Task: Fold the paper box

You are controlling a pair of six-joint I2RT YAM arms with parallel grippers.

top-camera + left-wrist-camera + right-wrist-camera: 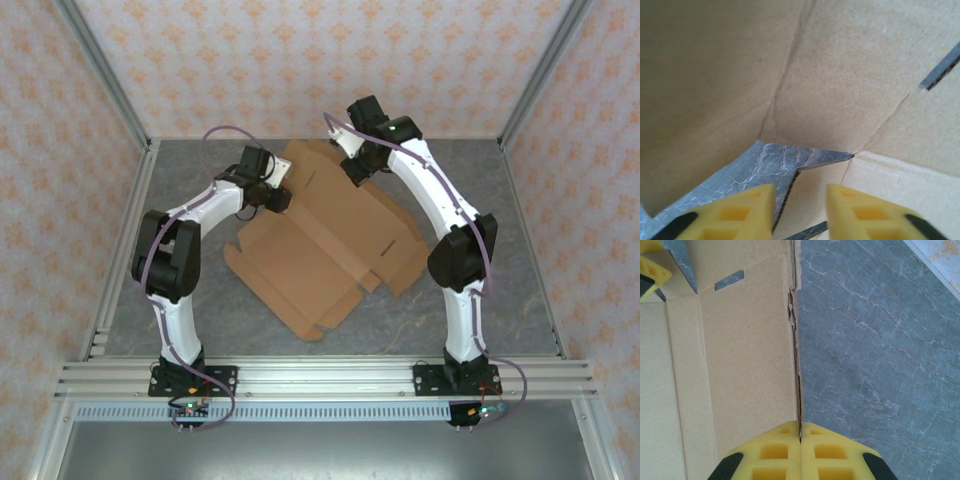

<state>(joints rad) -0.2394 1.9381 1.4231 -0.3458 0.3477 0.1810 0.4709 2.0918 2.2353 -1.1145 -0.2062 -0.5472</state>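
Box point(330, 245): a flap edge is sitting inside the part-open left pincer point(800, 197), while the shut right pincer point(800, 435) is pinching a side edge running straight ahead.

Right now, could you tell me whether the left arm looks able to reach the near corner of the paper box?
Probably yes. That corner of the paper box lies flat on the table ahead of the left base, with nothing over it. The left gripper would first have to leave the far flap.

Bare desk point(530, 280) right of the paper box point(320, 250) gives free passage (the near strip too); its raised flap point(700, 90) walls off the far-left corner.
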